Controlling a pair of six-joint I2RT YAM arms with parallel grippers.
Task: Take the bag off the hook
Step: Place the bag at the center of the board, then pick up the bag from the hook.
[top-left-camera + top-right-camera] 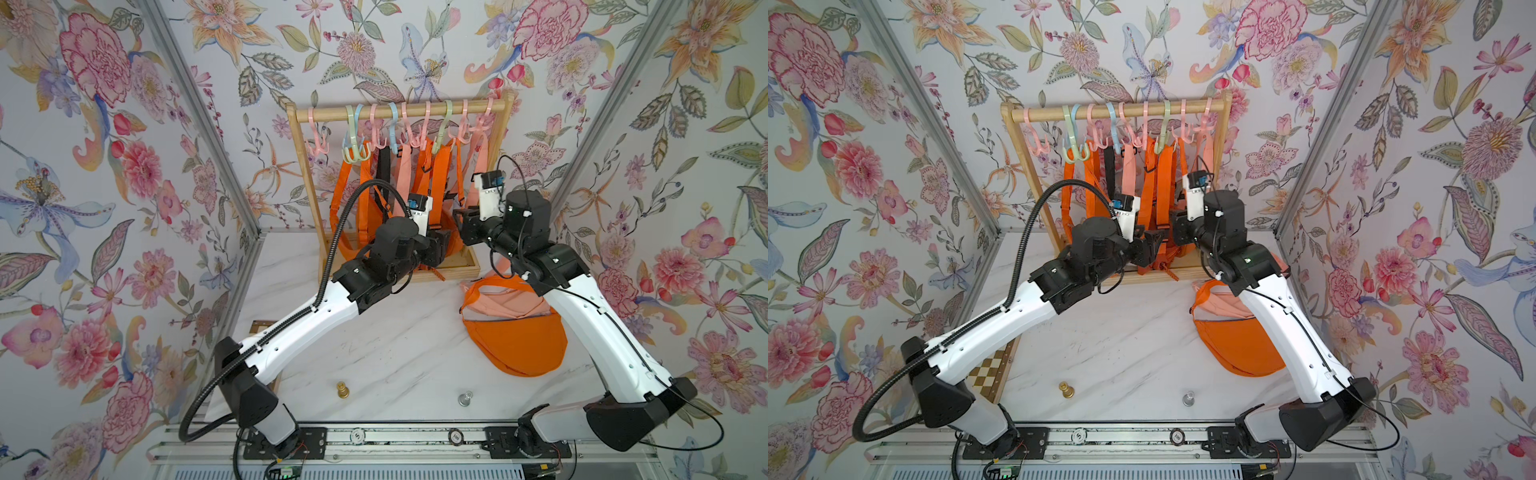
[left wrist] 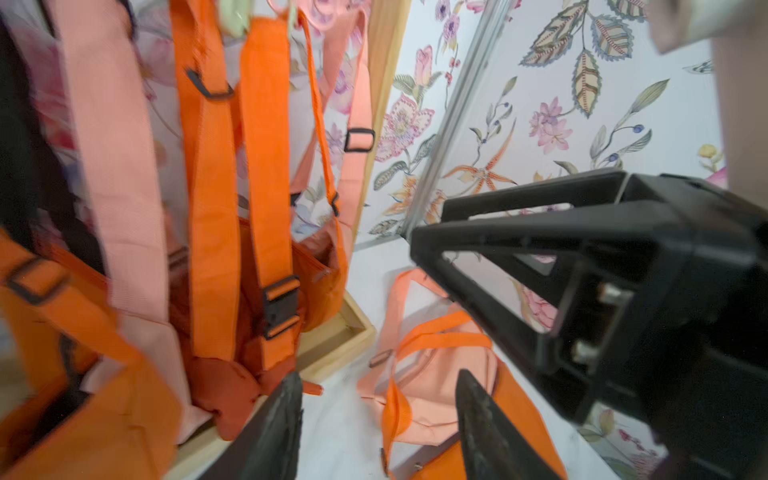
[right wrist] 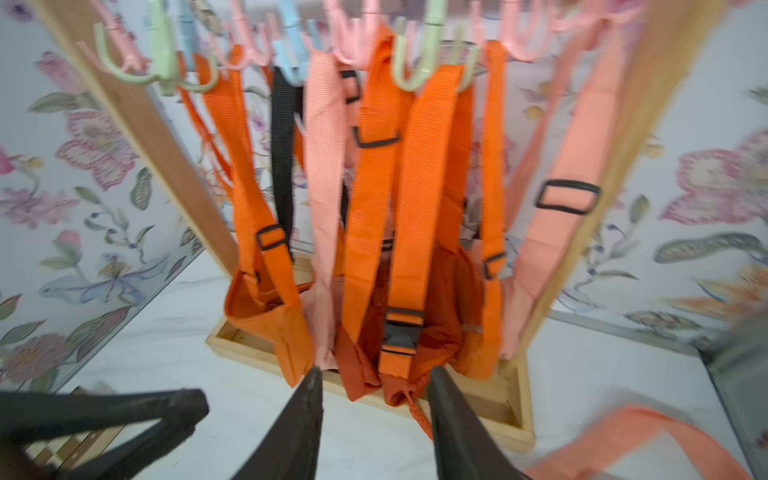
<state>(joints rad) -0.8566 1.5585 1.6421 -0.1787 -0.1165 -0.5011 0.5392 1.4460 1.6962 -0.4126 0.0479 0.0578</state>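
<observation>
The left gripper (image 2: pixel 380 374) and right gripper (image 3: pixel 376 369) spread their fingers, holding nothing; the orange bag (image 3: pixel 422 199) (on a green hook (image 3: pixel 428 50)) hangs just ahead

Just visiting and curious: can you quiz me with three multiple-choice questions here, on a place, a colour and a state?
1. Where is the loose orange bag? A on the floor; B flat on the table by the right arm; C on a chair.
2. The two chess pieces near the table's front are: A gold and silver; B both black; C red and blue.
3. The right gripper is: A shut tight; B open and empty; C out of view.
Answers: B, it lies on the marble; A, both top views show it; B, nothing sits between its fingers.
</observation>
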